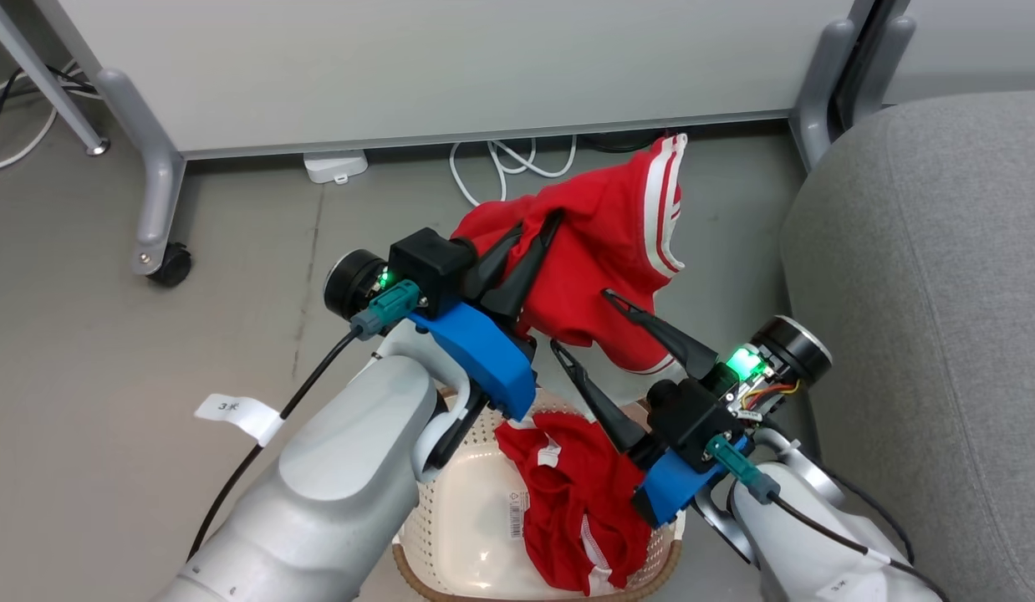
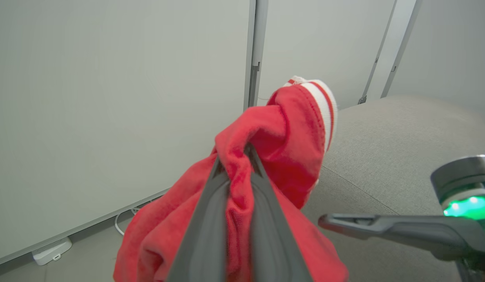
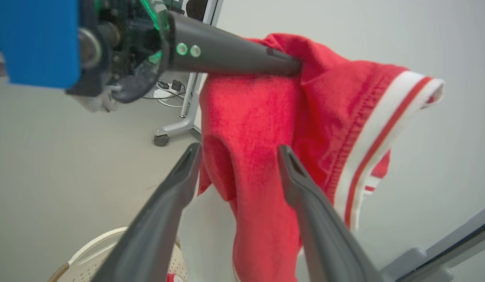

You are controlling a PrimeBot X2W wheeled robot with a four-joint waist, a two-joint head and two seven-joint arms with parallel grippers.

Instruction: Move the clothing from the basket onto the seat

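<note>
Sofa fabric, grey and woven, takes up the right side of the head view: this is the seat (image 1: 927, 276), bare where it shows, with none of the clothing on it. The basket (image 1: 476, 510) stands on the floor (image 1: 108, 351) just beside the seat, under both arms. One red garment (image 1: 601, 251) hangs in the air above the floor, between the basket and a white panel (image 1: 442, 67), with its white-striped band uppermost. The second garment (image 1: 568, 502) lies crumpled in the basket's right half.

The step in hand looks like the passing of the raised garment from the left gripper to the right. To carry it to the seat well afterwards, the arm should probably lift enough for the dangling cloth to clear the cushion's rounded edge, travel well over the cushion, and let go only once the fabric rests there, so nothing slides off to the floor.

The left gripper (image 1: 537, 224) has its jaws pinched together on a bunched fold of the raised garment, which carries the garment's whole weight. The right gripper (image 1: 579, 318) has its jaws spread wide and holds nothing. In the right wrist view its fingers sit either side of the hanging cloth, and whether they touch it cannot be told.
</note>
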